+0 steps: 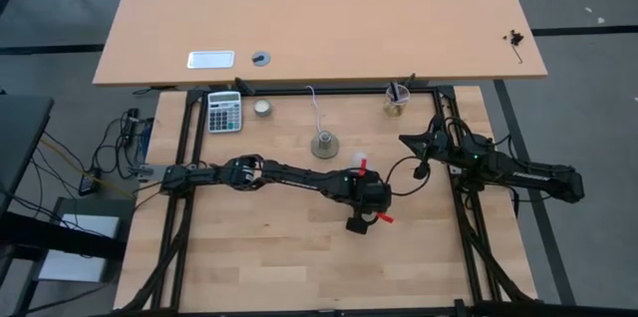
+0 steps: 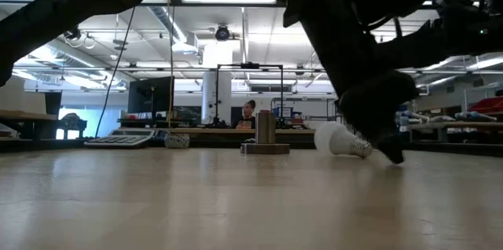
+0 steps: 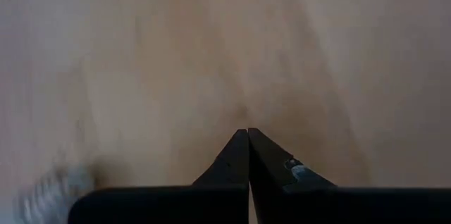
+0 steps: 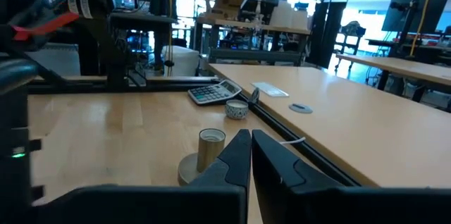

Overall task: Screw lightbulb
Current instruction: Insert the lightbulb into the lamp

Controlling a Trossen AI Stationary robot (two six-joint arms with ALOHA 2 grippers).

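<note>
The white lightbulb (image 1: 356,162) lies on its side on the wooden table, its grey screw end (image 2: 361,148) toward the table's right. The grey socket (image 1: 323,145) stands upright a little to its left, also in the low view (image 2: 265,134) and the right wrist view (image 4: 208,152). My left gripper (image 3: 248,132) is shut and tips steeply down over bare wood, just right of and nearer than the bulb (image 2: 391,152); a blurred grey shape (image 3: 49,189) lies off to one side of its fingers. My right gripper (image 4: 248,136) waits shut and level at the table's right (image 1: 414,142).
A calculator (image 1: 224,111), a small round tin (image 1: 262,108) and a glass jar (image 1: 397,101) stand along the far edge. The socket's thin white cord (image 1: 316,108) runs toward the far side. Black frame rails (image 1: 467,227) border the table; a second desk (image 1: 319,18) lies beyond.
</note>
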